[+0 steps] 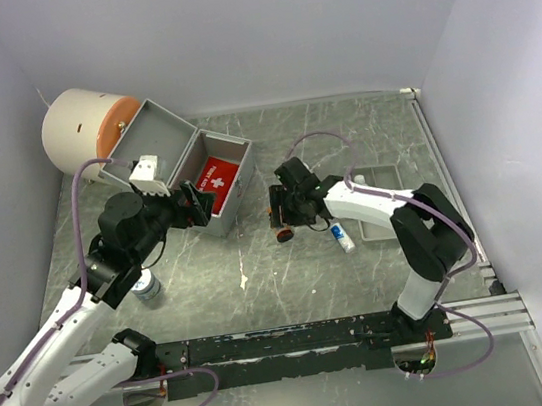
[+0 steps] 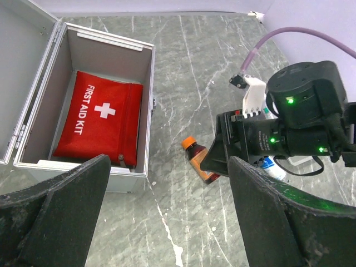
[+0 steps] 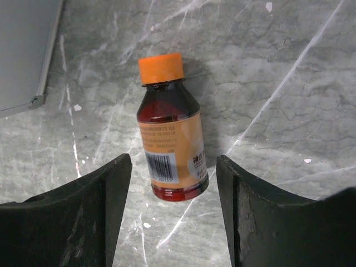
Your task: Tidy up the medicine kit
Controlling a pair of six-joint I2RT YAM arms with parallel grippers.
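In the top external view a grey marbled table (image 1: 302, 279) fills a booth with pale walls, with a dark rail (image 1: 290, 340) along its lower edge. The grey case (image 1: 159, 138) of the medicine kit stands with its lid open in the upper left, the red pouch (image 1: 218, 178) inside it and a white drum (image 1: 80, 134) in the corner behind. The left gripper (image 1: 200, 203) hangs at the case's lower edge. The right gripper (image 1: 280, 217) is at centre, over a brown bottle (image 1: 282, 233) lying on bare table just right of the case. A shallow tray (image 1: 389, 181) sits by the right wall, with a white bottle (image 1: 345, 240) near it. A small container (image 1: 146, 284) stands beside the left arm. The lower centre of the table is open.

The left wrist view shows its fingers (image 2: 61, 206) spread wide with nothing between them. The pouch lies flat in the case at upper left, and the bottle lies apart from the case wall.

In the right wrist view the jaws stand open on either side of the bottle's base — a gap on each side, no contact. Its orange cap points toward the top of the frame, and the case corner is at upper left.
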